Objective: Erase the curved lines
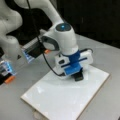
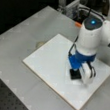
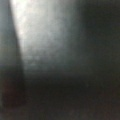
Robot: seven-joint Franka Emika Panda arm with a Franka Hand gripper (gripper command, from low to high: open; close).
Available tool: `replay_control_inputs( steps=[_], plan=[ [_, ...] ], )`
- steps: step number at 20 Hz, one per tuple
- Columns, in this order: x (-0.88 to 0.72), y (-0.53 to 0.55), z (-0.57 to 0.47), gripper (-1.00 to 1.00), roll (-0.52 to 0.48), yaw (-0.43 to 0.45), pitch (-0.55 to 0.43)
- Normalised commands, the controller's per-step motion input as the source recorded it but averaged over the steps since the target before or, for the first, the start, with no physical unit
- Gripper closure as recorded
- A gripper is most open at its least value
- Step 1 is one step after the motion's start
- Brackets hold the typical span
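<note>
Hovering: the gripper [image 1: 78, 76] is above the white board [image 1: 60, 100], a black block [image 1: 79, 76] at its tip; same in a front view, gripper [image 2: 75, 74], block [image 2: 75, 74], board [image 2: 49, 62].
Gripper state: can't tell whether the jaws are apart or closed; the blue mount [image 1: 73, 63] and white housing cover them in both front views, so whether the block is clamped or fixed on is unclear.
Arm: white wrist with a lit blue ring on top [image 1: 62, 27], standing nearly upright over the board; black cable [image 1: 48, 65] loops down beside it.
Curve lines: no squiggle can be made out anywhere on the board in either front view; the bare surface reads plain white with soft glare. If any stroke is there, it lies under the block or is too faint to tell.
Board position: flat on the grey table [image 1: 105, 105], wooden edge showing along its sides.
Containers: none seen.
Table extras: small round pale disc [image 2: 40, 44] just off the board's edge; orange-tipped parts [image 1: 10, 79] near a front view's left.
Wrist view: only a bright pale patch [image 3: 37, 30] fading to dark; nothing identifiable.
Cut off: the arm's upper links run out of frame.
</note>
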Motion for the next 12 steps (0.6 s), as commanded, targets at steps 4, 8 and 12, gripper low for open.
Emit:
replay_control_inputs(
  steps=[4, 8, 12],
  plan=[
    [0.41, 0.36, -0.20, 1.00, -0.099, -0.044, 0.109],
    [0.22, 0.30, -0.07, 1.00, -0.141, -0.074, 0.183],
    [-0.12, 0.16, 0.34, 1.00, -0.218, -0.056, 0.351]
  ],
)
